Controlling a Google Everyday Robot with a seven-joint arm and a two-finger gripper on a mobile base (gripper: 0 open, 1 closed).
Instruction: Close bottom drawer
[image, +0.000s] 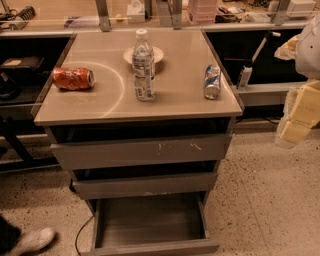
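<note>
The grey wood-grain cabinet has three stacked drawers. The bottom drawer (150, 222) is pulled far out towards me, and its shallow box looks empty. Its narrow plain front (155, 248) lies at the lower edge of the view. The middle drawer front (145, 185) and the top drawer front (142, 151) with white scratches stand slightly out. My gripper (300, 114), pale yellow on a white arm, hangs at the far right edge. It is well above and to the right of the bottom drawer and touches nothing.
On the cabinet top (175, 102) lie a red can (73, 78) on its side, an upright water bottle (144, 67), a white bowl (155, 52) and a blue can (212, 81). A shoe (32, 240) and a cable (80, 235) are on the floor at the left.
</note>
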